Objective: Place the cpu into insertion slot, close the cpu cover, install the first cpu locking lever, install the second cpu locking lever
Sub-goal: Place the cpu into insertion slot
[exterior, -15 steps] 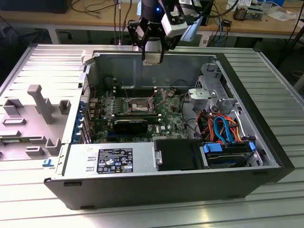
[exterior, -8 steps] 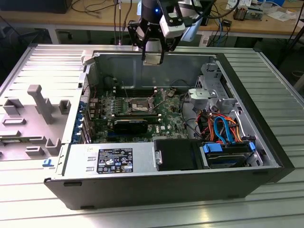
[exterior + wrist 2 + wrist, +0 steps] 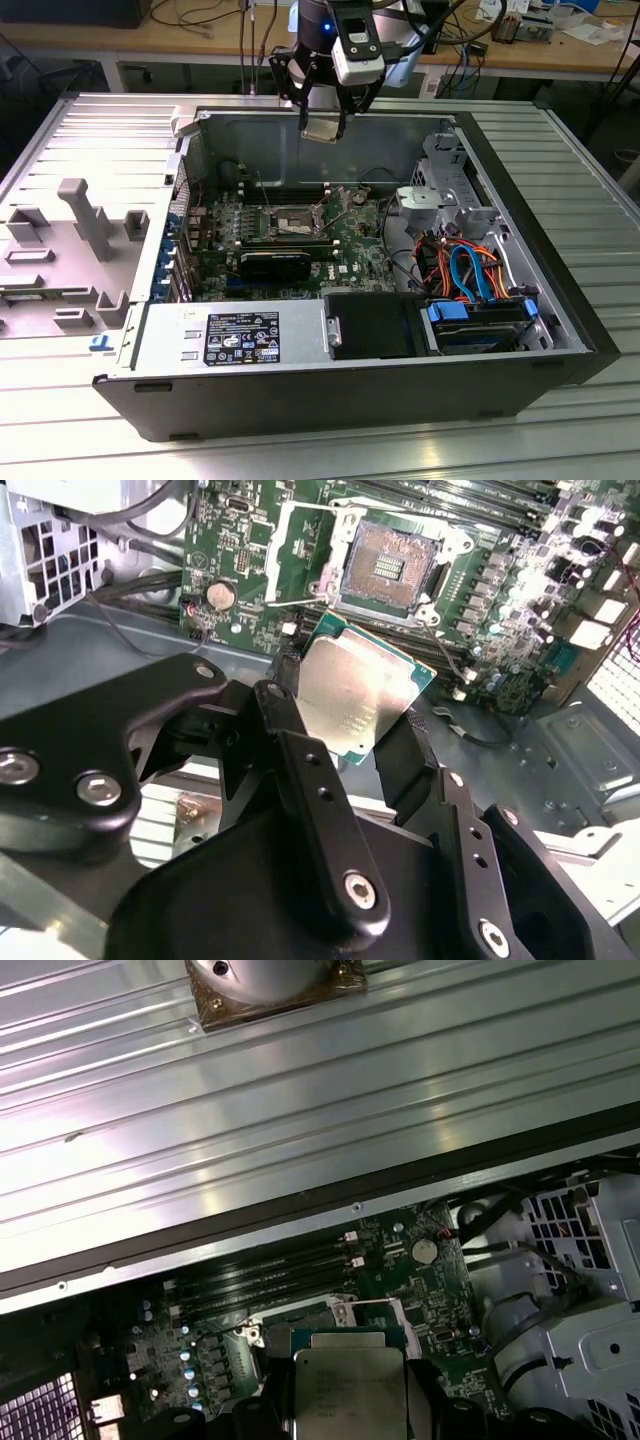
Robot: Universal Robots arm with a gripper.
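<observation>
My gripper (image 3: 325, 122) hangs above the back wall of the open computer case, shut on the cpu (image 3: 322, 131), a small square chip with a silvery top. In the second wrist view the black fingers (image 3: 283, 720) clamp two opposite edges of the cpu (image 3: 355, 695), which is tilted and well above the board. The insertion slot (image 3: 390, 565) lies open beyond it with its dark centre bare. The cpu cover (image 3: 279, 550) stands swung back beside the slot. In the exterior view the insertion slot (image 3: 295, 222) sits mid-board. The first wrist view shows the cpu (image 3: 350, 1385) over the slot's edge (image 3: 300, 1322).
Inside the case are a long black card (image 3: 275, 262), a black drive box (image 3: 370, 325), a silver power supply (image 3: 230, 335), a grey drive cage (image 3: 440, 190) and orange and blue cables (image 3: 465, 270). Grey fixtures (image 3: 90, 215) stand at the exterior view's left.
</observation>
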